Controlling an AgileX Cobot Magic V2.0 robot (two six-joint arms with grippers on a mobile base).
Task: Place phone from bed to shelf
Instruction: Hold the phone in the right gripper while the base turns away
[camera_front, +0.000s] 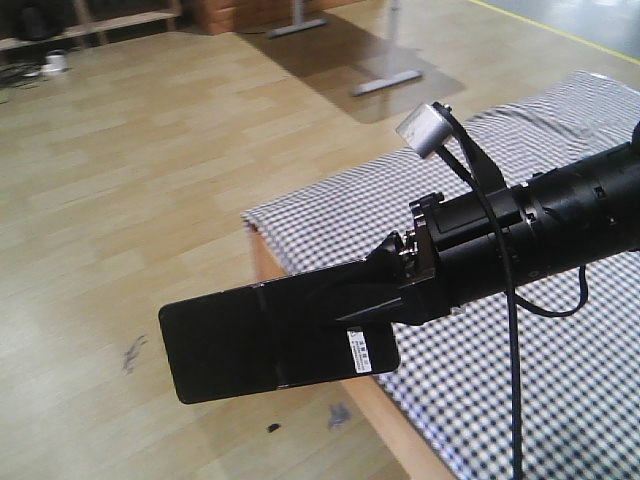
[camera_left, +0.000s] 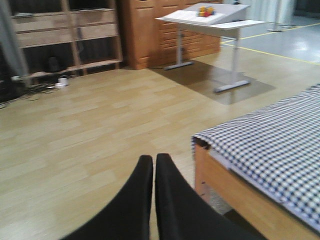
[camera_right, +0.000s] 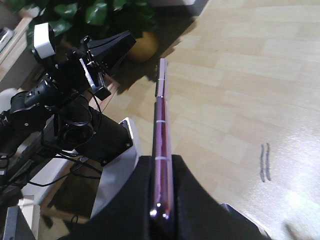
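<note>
Clamping the phone (camera_front: 270, 340) off the bed (camera_front: 560, 400) in the right gripper (camera_right: 163, 165) — pinching left gripper (camera_left: 154, 165) closed, empty — not yet reaching shelf.

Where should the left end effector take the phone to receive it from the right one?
Probably the phone's free half beyond the crease. The right end effector clamps the sticker end across both flat faces, so come from the open far end and close on the faces; the edges are thin.

Left gripper (camera_left: 154, 158), jaws together, hangs over floor near the bed (camera_left: 270, 135).
</note>
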